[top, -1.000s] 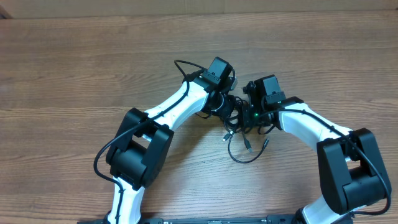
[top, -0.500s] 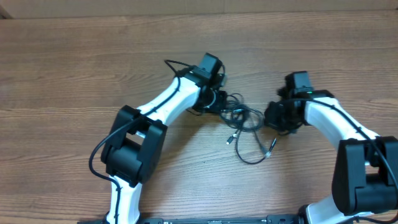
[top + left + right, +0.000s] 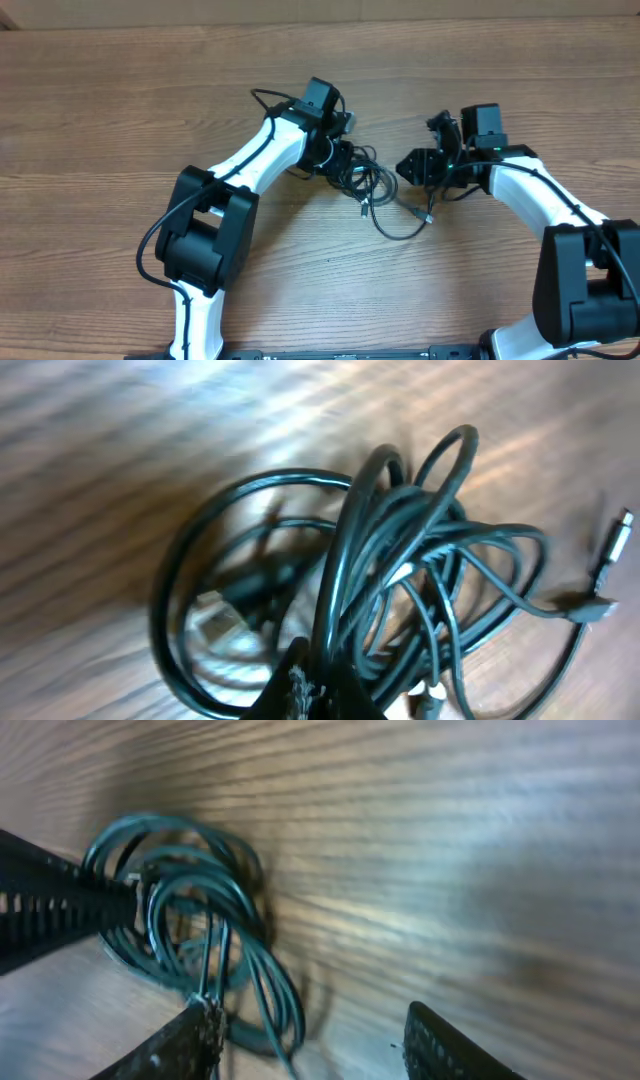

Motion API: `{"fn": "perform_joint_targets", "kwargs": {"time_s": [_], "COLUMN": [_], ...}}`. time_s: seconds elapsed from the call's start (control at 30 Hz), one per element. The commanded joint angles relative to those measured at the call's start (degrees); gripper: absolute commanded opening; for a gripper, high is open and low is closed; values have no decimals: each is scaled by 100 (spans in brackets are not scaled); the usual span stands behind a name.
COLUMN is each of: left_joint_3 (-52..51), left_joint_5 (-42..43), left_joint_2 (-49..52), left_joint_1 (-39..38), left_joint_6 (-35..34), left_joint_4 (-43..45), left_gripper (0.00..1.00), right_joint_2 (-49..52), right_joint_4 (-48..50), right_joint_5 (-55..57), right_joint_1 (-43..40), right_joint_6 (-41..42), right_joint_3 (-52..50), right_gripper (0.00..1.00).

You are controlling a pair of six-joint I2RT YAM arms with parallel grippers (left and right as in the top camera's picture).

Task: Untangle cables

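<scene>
Cables (image 3: 366,180) lie as one tangled black bundle on the wooden table (image 3: 100,110), just above the middle of the overhead frame, between the two arms. At the bundle's left edge the left end effector (image 3: 340,164) reaches in from the white left arm (image 3: 262,160) and meets the cords. In the left wrist view its fingertips (image 3: 305,690), at the bottom centre, are pressed together on several strands of the cables (image 3: 400,560), which rise from the pinch in overlapping loops. A silver plug (image 3: 215,622) lies inside the loop at lower left, and a slim plug end (image 3: 614,545) trails near the right edge. In the overhead view a loose loop (image 3: 398,230) sags out of the bundle toward the lower right. Right of the bundle, near it but apart, sits the right end effector (image 3: 410,166) on the right arm (image 3: 530,195). The right wrist view shows its two fingers (image 3: 175,1045) spread wide along the bottom edge with cable strands and table between them. The cables (image 3: 190,900) coil in the left half of that view, strands running down just beside the left-hand finger; whether they touch it I cannot tell. A black ribbed bar (image 3: 50,910) enters from the left edge and meets the coil.
</scene>
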Motion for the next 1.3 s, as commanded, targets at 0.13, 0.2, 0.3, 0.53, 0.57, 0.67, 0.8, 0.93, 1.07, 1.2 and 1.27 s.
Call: {"fn": "perform_joint_targets", "kwargs": {"time_s": [0.13, 0.2, 0.3, 0.53, 0.57, 0.67, 0.8, 0.93, 1.07, 1.2, 1.27], "left_joint_3": [114, 114, 114, 114, 114, 114, 114, 114, 114, 114, 114], "left_joint_5": [330, 328, 323, 323, 321, 323, 328, 323, 321, 321, 321], "left_joint_2": [59, 59, 59, 59, 59, 59, 59, 59, 59, 59, 59], "left_joint_1": [-168, -168, -168, -168, -168, -168, -181, -232, -245, -245, -245], "left_joint_6": [619, 621, 614, 612, 612, 612, 612, 614, 614, 614, 614], "left_joint_4": [24, 26, 52, 68, 68, 68, 66, 68, 92, 92, 90], "left_gripper": [4, 4, 4, 4, 4, 4, 4, 4, 4, 4, 4], "right_joint_2": [-66, -63, -63, -57, -57, -35, 59, 107, 109, 170, 356], "right_joint_4": [164, 170, 90, 70, 131, 387, 686, 859, 881, 898, 905], "right_joint_5": [358, 358, 245, 184, 186, 197, 767, 769, 870, 962, 962], "right_joint_1": [262, 262, 267, 365, 455, 719, 1108, 1113, 1110, 1113, 1110], "right_joint_6": [-299, -299, -297, -297, -297, -297, -295, -295, -293, -251, -251], "right_joint_3": [-50, -144, -199, -367, -437, -603, -636, -636, -636, -636, -636], "right_gripper": [57, 56, 52, 50, 50, 50, 44, 42, 33, 29, 27]}}
